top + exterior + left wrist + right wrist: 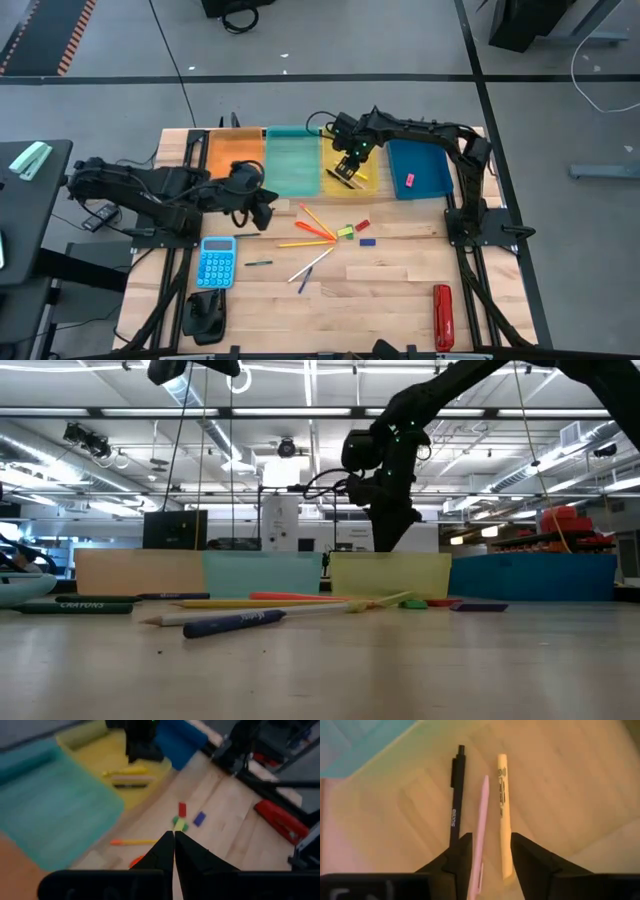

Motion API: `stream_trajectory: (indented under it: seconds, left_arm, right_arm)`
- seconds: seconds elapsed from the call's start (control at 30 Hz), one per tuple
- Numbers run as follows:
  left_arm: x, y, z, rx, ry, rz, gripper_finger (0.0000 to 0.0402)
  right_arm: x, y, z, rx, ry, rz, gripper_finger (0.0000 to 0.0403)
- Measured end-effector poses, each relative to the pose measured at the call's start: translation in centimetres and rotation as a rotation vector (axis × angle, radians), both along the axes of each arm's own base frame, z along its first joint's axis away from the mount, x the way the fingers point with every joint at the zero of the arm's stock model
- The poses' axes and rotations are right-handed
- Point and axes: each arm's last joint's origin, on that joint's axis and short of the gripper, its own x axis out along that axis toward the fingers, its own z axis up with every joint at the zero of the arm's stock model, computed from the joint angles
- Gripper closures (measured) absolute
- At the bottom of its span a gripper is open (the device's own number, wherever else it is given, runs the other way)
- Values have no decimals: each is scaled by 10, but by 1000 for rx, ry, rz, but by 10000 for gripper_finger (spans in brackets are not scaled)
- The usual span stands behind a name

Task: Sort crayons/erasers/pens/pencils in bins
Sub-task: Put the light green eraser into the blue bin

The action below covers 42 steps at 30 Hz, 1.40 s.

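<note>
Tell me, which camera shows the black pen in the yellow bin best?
The right wrist view: the black pen lies whole and close. The left wrist view shows it blurred; the high view shows it small and partly covered by the arm; the low view shows none.

1. Four bins are seen in a row: orange (135, 572), teal (262, 572), yellow (392, 575), blue (535, 575).
2. A dark arm is lowered from above over the yellow bin; its gripper is seen just above the bin wall.
3. A blue-tipped pencil (235, 622), a long yellow pencil (262, 603) and small erasers (430, 603) are laid on the table (400, 670) in front.
</note>
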Motion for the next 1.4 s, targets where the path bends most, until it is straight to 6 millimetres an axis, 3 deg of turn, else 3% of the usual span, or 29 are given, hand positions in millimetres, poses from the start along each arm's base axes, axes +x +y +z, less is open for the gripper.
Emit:
stream_trajectory:
  seconds: [0.1,0.27,0.47,0.7,0.8,1.0,1.4]
  left_arm:
    - [9,0,-4,-37,5,-33,385]
    - [14,7,-3,-97,5,-66,383]
    - [16,19,21,-58,-50,-107,391]
    - [47,32,47,118,-49,-203,385]
    - [71,33,49,203,-45,-248,379]
    - [117,34,27,252,-19,-364,370]
    - [189,45,-80,87,200,-463,328]
  right_arm:
    - [-1,2,19,12,-25,29,250]
    - [-16,13,71,-31,-145,27,255]
    - [-46,34,128,-113,-298,18,260]
    - [-73,59,166,-158,-415,-13,261]
    - [-83,69,178,-153,-461,-34,260]
    - [-103,90,196,-133,-523,-47,260]
    - [-151,128,221,-83,-586,-42,260]
